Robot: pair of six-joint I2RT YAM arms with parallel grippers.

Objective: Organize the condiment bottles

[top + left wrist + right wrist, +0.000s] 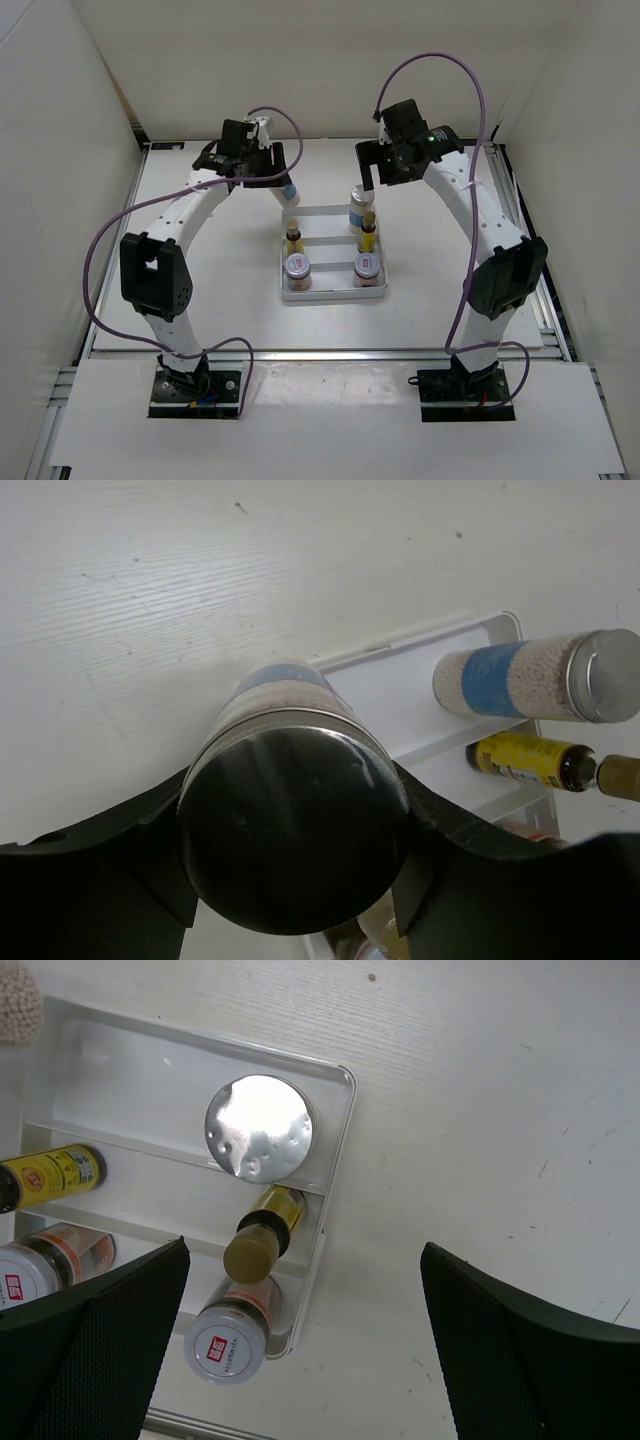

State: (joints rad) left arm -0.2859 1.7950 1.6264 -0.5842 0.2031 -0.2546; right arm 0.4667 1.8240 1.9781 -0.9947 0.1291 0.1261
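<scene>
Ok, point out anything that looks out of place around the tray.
One tall white bottle is not in the tray: the left fingers grip it by the tray's far left corner, and the far left slot stands bare. Nothing else stands out.

We're looking down on a white table (200,300), boxed in by plain white panels: a back wall (320,60), a left wall (50,200) and a right wall (600,150). The light falls soft and even, and the shadows on the tabletop are faint. Along the near edge we see a metal rail (320,352), and nearer still a white board (330,400). Up close, we catch a fine grain in the surface and a few small dark specks.
</scene>
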